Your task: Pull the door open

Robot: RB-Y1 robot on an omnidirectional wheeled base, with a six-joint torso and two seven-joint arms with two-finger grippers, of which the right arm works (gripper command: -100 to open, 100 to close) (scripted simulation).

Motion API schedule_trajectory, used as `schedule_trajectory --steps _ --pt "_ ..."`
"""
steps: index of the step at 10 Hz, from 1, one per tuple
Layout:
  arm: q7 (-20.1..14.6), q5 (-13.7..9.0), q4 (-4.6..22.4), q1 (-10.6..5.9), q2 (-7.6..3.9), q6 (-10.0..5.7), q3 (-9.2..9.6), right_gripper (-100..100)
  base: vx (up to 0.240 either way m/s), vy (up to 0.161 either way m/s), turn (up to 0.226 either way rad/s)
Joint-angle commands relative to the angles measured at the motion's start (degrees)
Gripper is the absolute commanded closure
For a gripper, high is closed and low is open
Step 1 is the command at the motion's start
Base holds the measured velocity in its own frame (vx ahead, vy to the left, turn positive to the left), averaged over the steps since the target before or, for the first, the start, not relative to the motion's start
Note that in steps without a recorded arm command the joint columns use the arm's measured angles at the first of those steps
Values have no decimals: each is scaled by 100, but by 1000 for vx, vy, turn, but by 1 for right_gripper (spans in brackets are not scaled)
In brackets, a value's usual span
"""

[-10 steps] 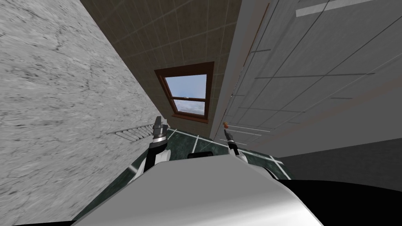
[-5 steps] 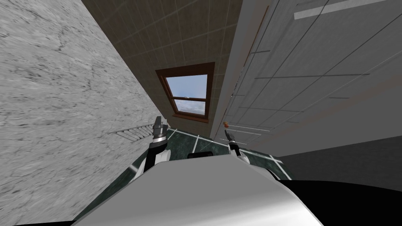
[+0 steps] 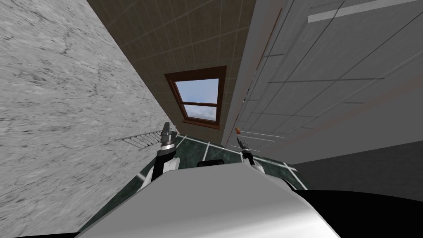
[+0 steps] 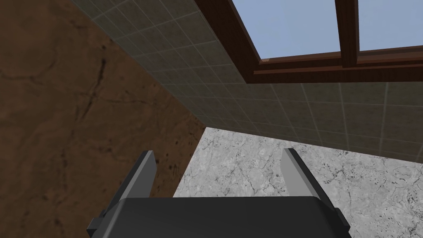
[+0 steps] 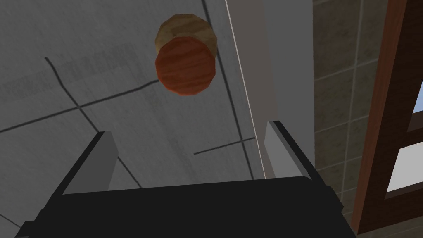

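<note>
Pointing at the grey panelled door (image 5: 82,62), the right claw (image 5: 190,132) is seen with its two blades held apart and nothing between them. The round reddish-brown knob (image 5: 186,66) lies beyond the blade tips, roughly in line with the gap, and is not touched. Behind the knob's red face a paler, tan part is partly hidden, so how it meets the door cannot be made out. The knob is set close to the door's edge, where a plain grey strip of frame (image 5: 285,62) runs alongside. One blade tip overlaps that edge in the right wrist view, and whether the door is shut tight against the frame cannot be told.

From the head, the door is found on the right of the scene, cut off by the picture's top and right edges, with the knob as a small orange dot just above the right claw. A brown-framed window (image 3: 200,99) is seen at the far end in a tan tiled wall (image 3: 173,33). A grey marbled wall (image 3: 62,103) fills the left, with a slatted rail (image 3: 138,139) fixed low on it. Dark green floor tiles (image 3: 194,151) are glimpsed between the arms.

The left claw (image 4: 219,152) is held up near the marbled wall, blades parted and gripping nothing.
</note>
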Motion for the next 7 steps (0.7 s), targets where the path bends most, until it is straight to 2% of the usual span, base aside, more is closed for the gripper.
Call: schedule_trajectory --steps 1,2,7 --pt "286 64 -44 48 -25 4 -45 -100 -20 26 -7" --pt "336 64 -44 48 -25 4 -45 -100 -14 22 -4" --pt "1099 209 -10 100 -106 -57 -151 -100 -13 22 -4"
